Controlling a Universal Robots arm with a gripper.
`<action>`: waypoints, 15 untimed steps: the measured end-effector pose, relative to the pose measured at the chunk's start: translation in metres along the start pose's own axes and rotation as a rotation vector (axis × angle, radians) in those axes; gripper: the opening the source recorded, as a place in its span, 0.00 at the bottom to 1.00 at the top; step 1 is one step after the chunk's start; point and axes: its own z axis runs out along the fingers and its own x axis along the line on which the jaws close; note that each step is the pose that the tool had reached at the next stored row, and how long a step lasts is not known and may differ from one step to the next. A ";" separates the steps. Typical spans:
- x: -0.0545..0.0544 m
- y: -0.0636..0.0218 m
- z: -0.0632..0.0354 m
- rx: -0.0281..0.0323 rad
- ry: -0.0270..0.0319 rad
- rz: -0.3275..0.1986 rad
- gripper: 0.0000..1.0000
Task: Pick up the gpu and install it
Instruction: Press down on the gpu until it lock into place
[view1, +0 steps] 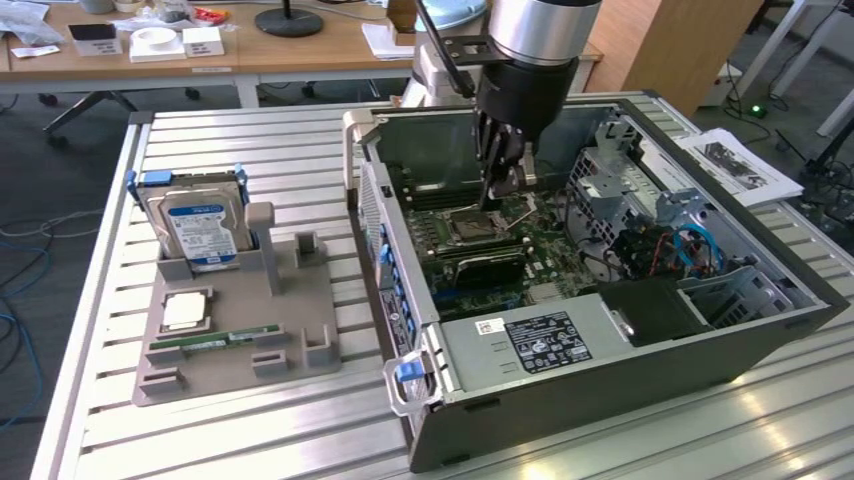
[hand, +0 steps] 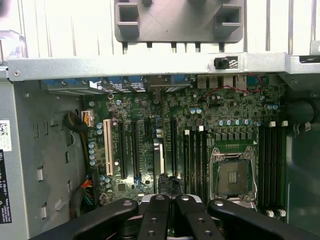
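The gpu (view1: 477, 272) is a flat dark card standing on edge in a slot of the motherboard, inside the open computer case (view1: 627, 375). My gripper (view1: 505, 190) hangs straight above it with its black fingers shut and nothing between them; a gap shows between the fingertips and the card. In the wrist view the shut gripper (hand: 172, 200) lines up with the card's narrow top edge (hand: 167, 184), which runs along the expansion slots beside the bare CPU socket (hand: 232, 175).
A grey parts holder (view1: 287, 335) at the exterior view's left carries a silver hard drive (view1: 200, 225), a CPU chip (view1: 184, 310) and a green RAM stick (view1: 214, 341). Drive cages and cables (view1: 667, 240) fill the case's far side. Papers (view1: 734, 165) lie beyond it.
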 end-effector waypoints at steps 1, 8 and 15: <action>-0.002 0.0001 0.0002 0.0000 0.0000 0.000 0.11; -0.009 0.0007 0.0056 0.0001 -0.0002 0.000 0.11; -0.009 0.0010 0.0173 0.0000 -0.0001 0.000 0.11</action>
